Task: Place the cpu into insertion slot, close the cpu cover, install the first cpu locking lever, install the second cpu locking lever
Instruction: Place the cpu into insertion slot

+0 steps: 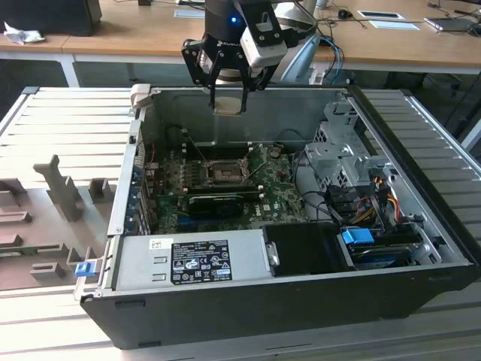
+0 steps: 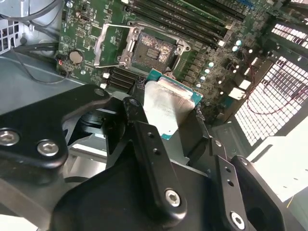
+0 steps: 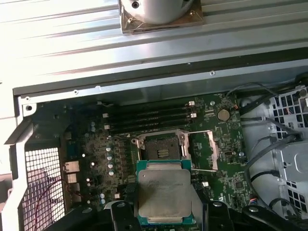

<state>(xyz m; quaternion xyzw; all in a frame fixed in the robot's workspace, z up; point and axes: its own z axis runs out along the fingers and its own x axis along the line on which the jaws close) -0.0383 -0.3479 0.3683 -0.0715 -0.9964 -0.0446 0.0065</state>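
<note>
Soft, even room light falls on the open computer case (image 1: 248, 308) in the exterior view, its interior shadowed. In the first wrist view, glare bleaches the ribbed metal desk (image 3: 57, 43) near-white. In the second wrist view, the cpu (image 2: 163, 108) catches a pale sheen.

No txt legible. PSU (image 1: 248, 256) along the case's (image 1: 301, 304) near edge: black sticker (image 1: 201, 261) w/ white print, small white sticker (image 1: 160, 244) just beside it, both too small to read. White lettering on gripper (image 1: 228, 104) body, also unreadable.
</note>
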